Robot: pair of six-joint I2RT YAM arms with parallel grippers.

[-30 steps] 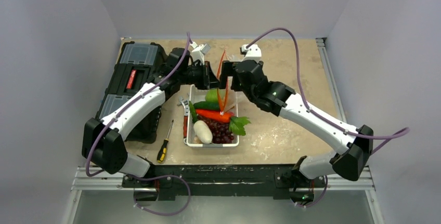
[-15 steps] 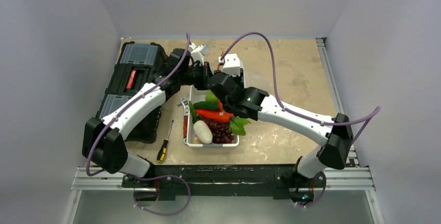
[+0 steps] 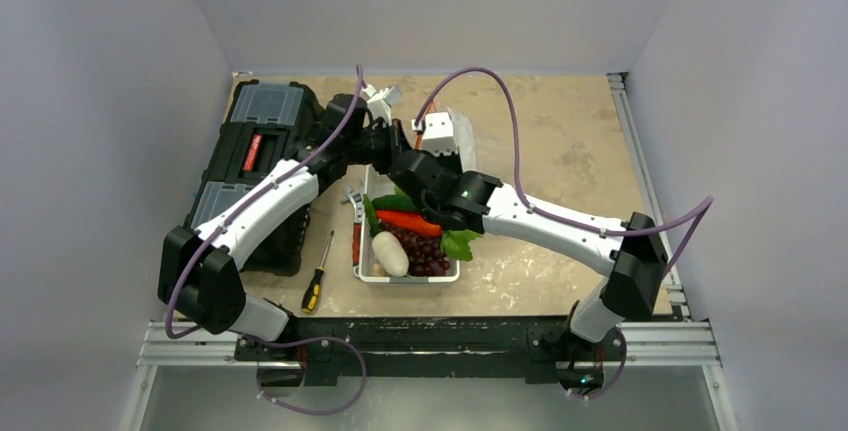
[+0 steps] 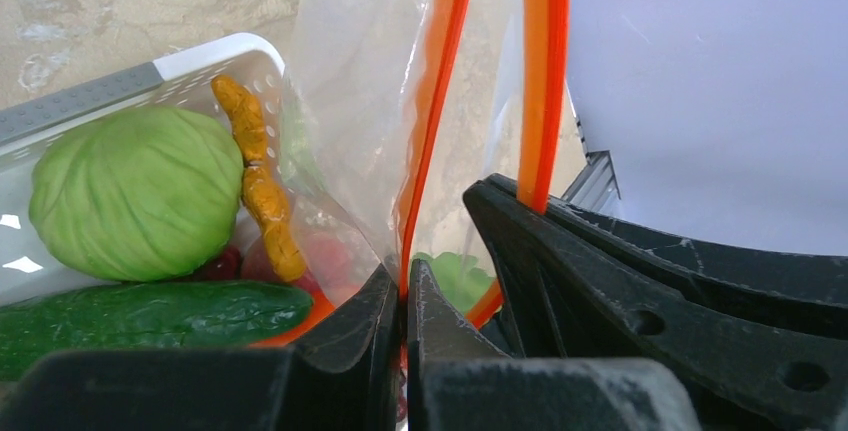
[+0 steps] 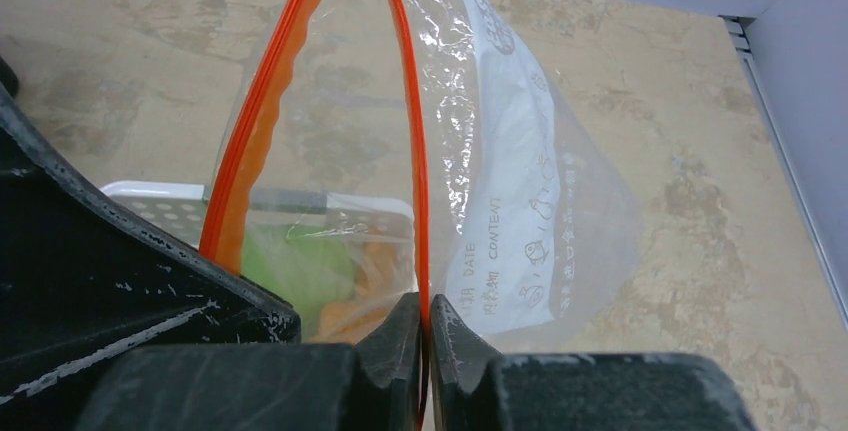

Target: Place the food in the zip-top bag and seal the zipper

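The clear zip-top bag (image 5: 520,221) hangs upright over the far end of the white tray (image 3: 405,277), its mouth open. My left gripper (image 4: 405,291) is shut on one side of the orange zipper (image 4: 432,111). My right gripper (image 5: 424,321) is shut on the other zipper strip (image 5: 410,131), close beside the left one. In the tray lies the food: a green cabbage (image 4: 130,191), a cucumber (image 4: 150,311), a carrot (image 3: 410,221), a white radish (image 3: 390,253), grapes (image 3: 425,249) and leafy greens (image 3: 458,241). From above, both grippers meet near the bag (image 3: 460,136).
A black toolbox (image 3: 255,151) stands at the left, under the left arm. A yellow-handled screwdriver (image 3: 318,286) lies near the front edge, left of the tray. A red-handled wrench (image 3: 356,239) rests against the tray's left side. Walls close in the table on three sides.
My right arm turned its gripper beside the left gripper and its jaws went from open to shut on the zipper strip. The left arm stayed still, holding the bag.
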